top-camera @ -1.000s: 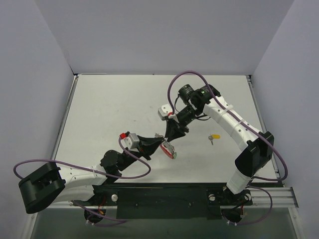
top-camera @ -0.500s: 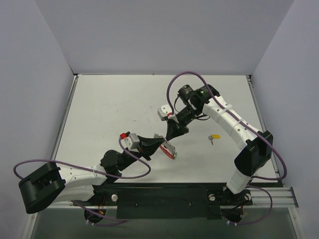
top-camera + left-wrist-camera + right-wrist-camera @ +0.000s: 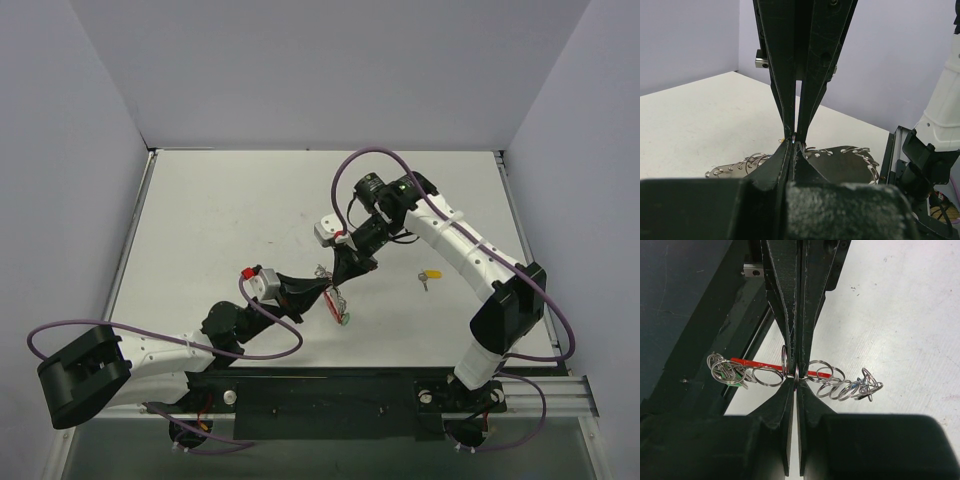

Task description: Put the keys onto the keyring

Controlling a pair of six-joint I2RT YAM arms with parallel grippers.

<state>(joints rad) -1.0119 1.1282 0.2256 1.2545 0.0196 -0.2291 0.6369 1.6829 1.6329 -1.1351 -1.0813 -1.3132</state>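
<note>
The keyring [image 3: 337, 302] hangs between my two grippers above the table's middle. In the right wrist view it is a thin red band [image 3: 752, 363] strung with several small silvery rings. A green key cap [image 3: 735, 382] shows at its left end. My right gripper [image 3: 796, 377] is shut on one small ring of the keyring. From the opposite side my left gripper [image 3: 794, 144] is shut on the keyring [image 3: 840, 165] at nearly the same spot. In the top view the left gripper [image 3: 322, 287] and right gripper [image 3: 341, 271] meet tip to tip. A yellow-capped key [image 3: 431, 274] lies loose on the table.
The white table [image 3: 220, 220] is walled by lilac panels at the back and sides. A black rail [image 3: 330, 385] with both arm bases runs along the near edge. Purple cables [image 3: 270, 335] loop off each arm.
My right gripper has closed its jaws on a small ring of the keyring. The keyring has turned more edge-on below the fingertips. The left gripper stays shut.
</note>
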